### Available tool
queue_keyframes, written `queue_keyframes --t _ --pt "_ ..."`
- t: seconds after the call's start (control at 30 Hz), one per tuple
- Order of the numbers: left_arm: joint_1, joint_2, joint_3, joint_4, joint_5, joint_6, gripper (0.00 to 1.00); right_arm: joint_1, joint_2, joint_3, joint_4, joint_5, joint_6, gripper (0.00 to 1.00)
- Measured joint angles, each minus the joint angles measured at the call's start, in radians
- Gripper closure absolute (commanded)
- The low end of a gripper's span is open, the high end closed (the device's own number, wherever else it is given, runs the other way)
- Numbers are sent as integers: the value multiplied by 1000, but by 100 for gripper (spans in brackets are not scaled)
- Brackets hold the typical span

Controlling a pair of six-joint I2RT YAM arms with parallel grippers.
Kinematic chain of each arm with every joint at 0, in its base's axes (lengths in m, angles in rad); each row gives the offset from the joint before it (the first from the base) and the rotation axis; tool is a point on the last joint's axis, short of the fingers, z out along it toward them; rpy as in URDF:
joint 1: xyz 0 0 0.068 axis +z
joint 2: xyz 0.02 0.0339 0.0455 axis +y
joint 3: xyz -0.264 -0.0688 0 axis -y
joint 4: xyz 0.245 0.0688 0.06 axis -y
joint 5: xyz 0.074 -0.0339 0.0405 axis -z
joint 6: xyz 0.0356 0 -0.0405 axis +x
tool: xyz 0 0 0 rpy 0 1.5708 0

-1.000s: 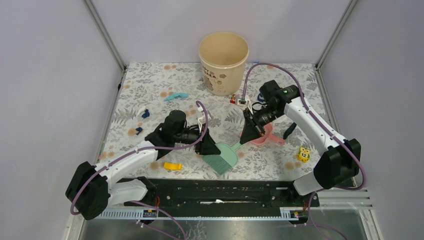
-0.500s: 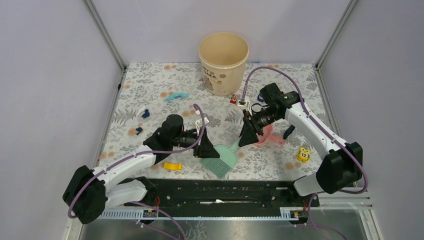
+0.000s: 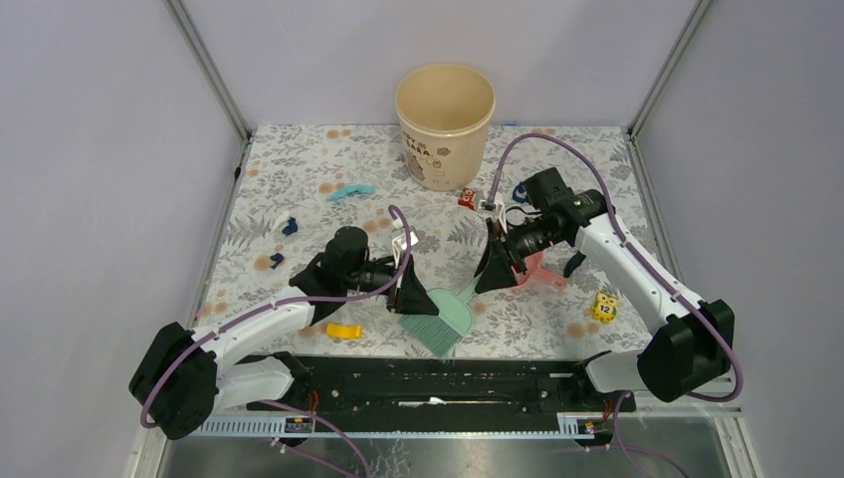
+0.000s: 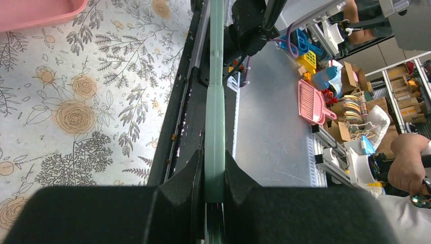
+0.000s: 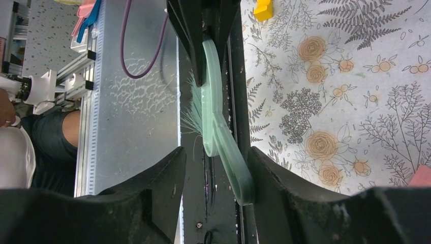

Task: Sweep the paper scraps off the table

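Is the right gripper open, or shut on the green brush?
Open. In the right wrist view the right gripper has its fingers apart, with the green brush handle between them and a gap showing beside it.

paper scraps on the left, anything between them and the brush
Nothing visible lies between the brush, held in the left gripper, and the paper scraps; only that arm's own wrist hangs over part of that stretch.

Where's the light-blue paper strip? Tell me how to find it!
Find the big beige plastic bucket at the far edge of the flowery white table. Just left of its base, flat on the cloth, lies the thin light-blue paper strip. The other paper scraps nearby are tiny and dark navy; this one is long, curvy and pale.
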State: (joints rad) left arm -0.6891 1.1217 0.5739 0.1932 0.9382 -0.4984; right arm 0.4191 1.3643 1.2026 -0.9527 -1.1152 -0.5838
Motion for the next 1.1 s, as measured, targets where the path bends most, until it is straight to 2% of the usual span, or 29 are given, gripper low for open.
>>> queue_keyframes --t 0.43,0.6,0.7,0.73,0.8,0.83,0.93,1.0,1.1 --pt "22 20 0 44 29 -27 100 0 0 -18 19 -21 -2 65" --pt "23 26 0 44 40 -26 100 0 0 -27 23 -22 -5 77" --pt "25 26 0 42 46 -21 100 0 0 -34 23 -26 -3 93" --pt "26 26 0 40 45 -15 96 0 0 -35 19 -32 1 98" --pt "29 28 0 34 41 -1 69 0 0 -37 19 -31 4 100" --pt "29 28 3 26 34 5 60 0 0 -37 21 -28 5 100" --pt "35 28 26 -33 -36 20 40 0 -3 -38 28 1 18 100" --pt "43 18 44 -80 -117 30 35 0 -12 -45 45 43 50 100" --pt "47 -28 60 -157 -257 45 33 -2 -34 -50 71 147 117 100"
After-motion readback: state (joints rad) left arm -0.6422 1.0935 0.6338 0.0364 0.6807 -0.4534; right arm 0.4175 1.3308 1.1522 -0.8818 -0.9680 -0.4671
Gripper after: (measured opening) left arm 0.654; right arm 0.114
